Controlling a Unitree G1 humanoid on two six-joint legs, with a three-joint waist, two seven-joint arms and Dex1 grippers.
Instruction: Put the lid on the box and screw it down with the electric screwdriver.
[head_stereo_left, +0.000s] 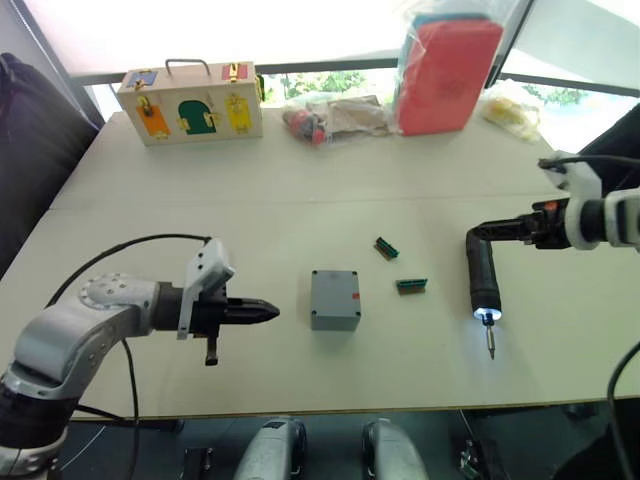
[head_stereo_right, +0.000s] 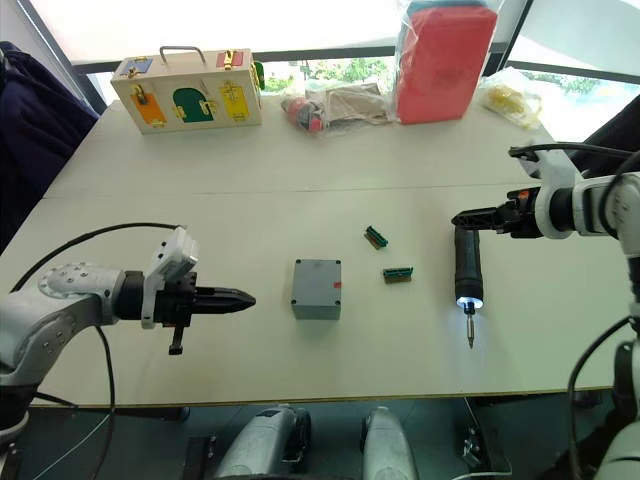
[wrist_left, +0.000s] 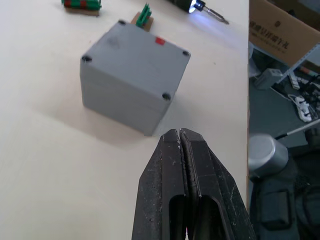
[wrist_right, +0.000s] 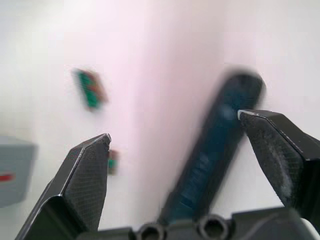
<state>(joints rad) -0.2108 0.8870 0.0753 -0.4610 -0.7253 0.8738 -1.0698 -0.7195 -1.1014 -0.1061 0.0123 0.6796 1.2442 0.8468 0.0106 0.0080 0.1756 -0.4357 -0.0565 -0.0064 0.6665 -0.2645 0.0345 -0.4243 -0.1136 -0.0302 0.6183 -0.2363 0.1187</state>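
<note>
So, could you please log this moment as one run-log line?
lid: on box | electric screwdriver: lit, on table | right gripper: open, over it | left gripper: shut, beside box

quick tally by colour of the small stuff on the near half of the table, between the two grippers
Grey: 1, the small square grey plastic box with its lid on
Green: 2, small green pieces lying right of the box
Dark blue-black: 1, the slim pen-shaped electric screwdriver with its tip lit
Total: 4
</note>
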